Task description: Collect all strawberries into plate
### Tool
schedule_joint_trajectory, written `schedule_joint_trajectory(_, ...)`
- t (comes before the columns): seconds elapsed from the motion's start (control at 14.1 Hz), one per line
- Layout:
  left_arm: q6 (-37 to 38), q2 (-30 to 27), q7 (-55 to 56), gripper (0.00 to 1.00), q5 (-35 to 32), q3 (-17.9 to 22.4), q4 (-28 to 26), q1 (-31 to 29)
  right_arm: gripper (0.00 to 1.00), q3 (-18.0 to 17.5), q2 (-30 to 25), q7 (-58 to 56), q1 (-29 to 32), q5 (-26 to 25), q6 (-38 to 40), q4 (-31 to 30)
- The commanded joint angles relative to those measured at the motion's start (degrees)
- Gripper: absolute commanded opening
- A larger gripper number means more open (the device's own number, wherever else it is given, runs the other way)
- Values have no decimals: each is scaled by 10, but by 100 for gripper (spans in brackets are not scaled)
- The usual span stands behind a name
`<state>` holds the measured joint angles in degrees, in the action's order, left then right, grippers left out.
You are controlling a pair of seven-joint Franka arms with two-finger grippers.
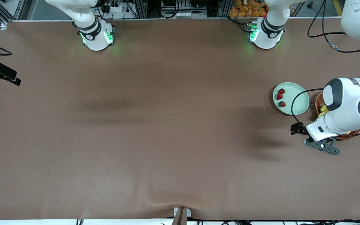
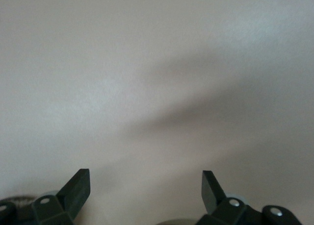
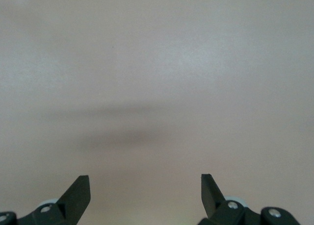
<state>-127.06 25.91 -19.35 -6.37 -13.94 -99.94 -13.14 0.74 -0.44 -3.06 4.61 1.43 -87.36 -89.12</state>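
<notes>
Three strawberries (image 1: 280,97) lie together inside the pale green plate (image 1: 298,104), on the side toward the right arm's end. The plate sits at the left arm's end of the table. My left gripper (image 1: 322,146) hangs over bare table beside the basket. In the left wrist view my left gripper (image 2: 145,186) is open, with only tabletop between its fingers. In the right wrist view my right gripper (image 3: 145,186) is also open over bare table, holding nothing. The front view shows the right gripper at the far left edge.
A brown wicker basket (image 1: 318,104) with yellow fruit (image 1: 323,109) stands right beside the plate, mostly hidden under the left arm. A black cable (image 1: 295,97) loops over the plate. My right gripper hangs high over the table's edge at the right arm's end.
</notes>
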Motion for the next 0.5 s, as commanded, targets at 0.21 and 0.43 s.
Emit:
schedule_joint_trajectory(0.21, 11, 5, 19, 100, -2, 81, 33, 92, 100, -3, 3, 8, 1, 1, 1, 6)
schedule_joint_trajectory(0.43, 16, -13, 21, 100, 0, 106, 33, 122, 100, -4, 5, 8, 1, 1, 0, 6)
